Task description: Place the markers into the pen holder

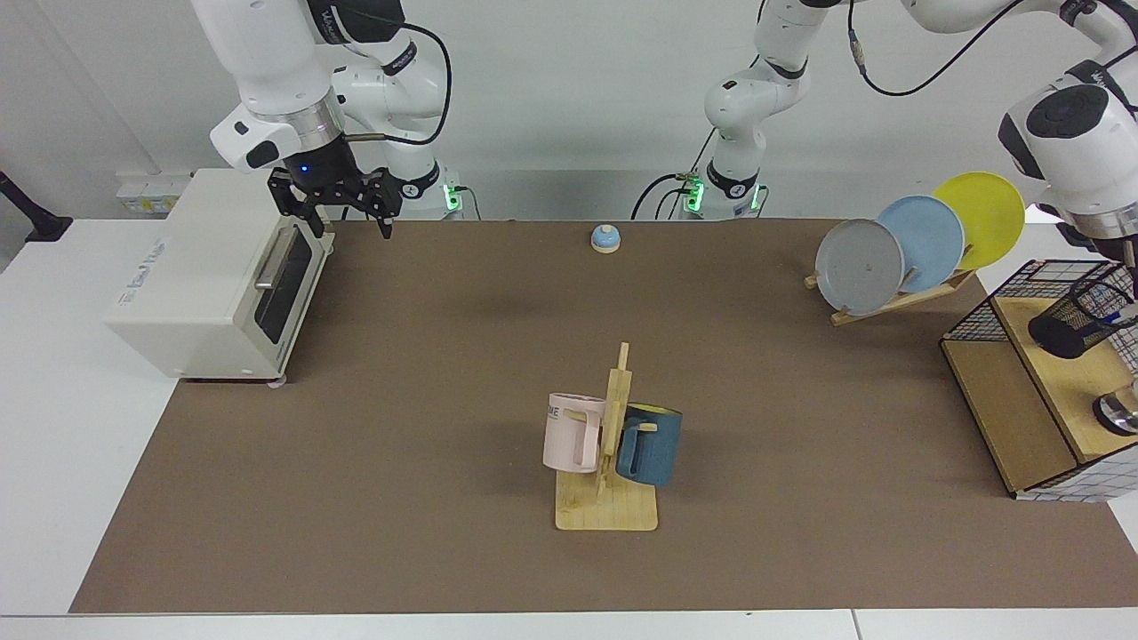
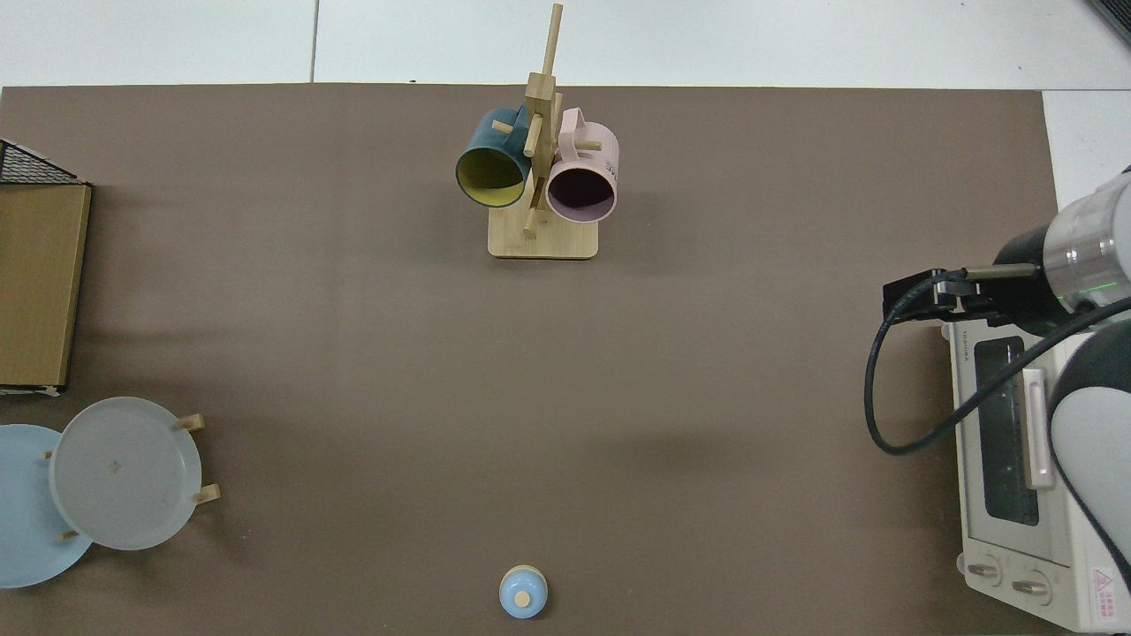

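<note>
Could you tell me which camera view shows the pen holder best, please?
The facing view: the pen holder stands on the wire basket's wooden shelf at the right edge, a marker showing blue inside. The top view misses it, catching only the basket's corner.

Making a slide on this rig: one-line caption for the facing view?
Left arm above the pen holder holding a marker; right gripper waits open by the toaster oven.

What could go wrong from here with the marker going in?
1. The marker shows only near the pen holder's rim, so it might catch on the mesh and fall out.
2. The left gripper, at the facing view's right edge above the holder, may knock it over.
The right gripper waits, open, by the toaster oven.
</note>
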`<action>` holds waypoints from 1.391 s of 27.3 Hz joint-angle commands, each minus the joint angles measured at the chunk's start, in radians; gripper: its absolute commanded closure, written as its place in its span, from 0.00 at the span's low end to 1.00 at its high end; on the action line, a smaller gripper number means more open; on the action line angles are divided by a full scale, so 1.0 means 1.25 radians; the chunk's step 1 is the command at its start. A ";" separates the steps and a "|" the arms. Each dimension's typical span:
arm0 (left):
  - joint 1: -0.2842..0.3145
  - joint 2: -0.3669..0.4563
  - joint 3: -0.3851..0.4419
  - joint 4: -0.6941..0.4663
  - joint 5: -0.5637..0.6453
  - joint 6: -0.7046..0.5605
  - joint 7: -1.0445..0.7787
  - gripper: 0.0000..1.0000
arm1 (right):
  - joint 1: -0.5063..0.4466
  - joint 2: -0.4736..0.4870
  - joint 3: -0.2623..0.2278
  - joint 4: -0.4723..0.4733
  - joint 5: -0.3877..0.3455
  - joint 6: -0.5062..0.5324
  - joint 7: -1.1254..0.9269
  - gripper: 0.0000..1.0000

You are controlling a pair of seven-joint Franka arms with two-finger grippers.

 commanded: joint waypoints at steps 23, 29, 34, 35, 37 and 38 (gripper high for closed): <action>-0.009 -0.006 -0.156 0.160 -0.180 -0.337 -0.327 0.00 | -0.015 -0.010 0.009 -0.009 0.016 0.009 0.009 0.00; -0.014 -0.013 -0.188 0.157 -0.275 -0.411 -0.549 0.00 | -0.015 -0.009 0.009 -0.008 0.016 0.009 0.009 0.00; -0.014 -0.019 -0.237 0.154 -0.357 -0.488 -0.824 0.00 | -0.015 -0.009 0.009 -0.009 0.016 0.009 0.009 0.00; -0.015 -0.019 -0.247 0.154 -0.370 -0.503 -0.870 0.00 | -0.015 -0.009 0.009 -0.008 0.016 0.009 0.009 0.00; -0.014 -0.019 -0.265 0.154 -0.399 -0.530 -0.962 0.00 | -0.015 -0.009 0.009 -0.009 0.016 0.009 0.009 0.00; -0.014 -0.019 -0.275 0.154 -0.416 -0.542 -1.010 0.00 | -0.015 -0.009 0.009 -0.008 0.016 0.009 0.009 0.00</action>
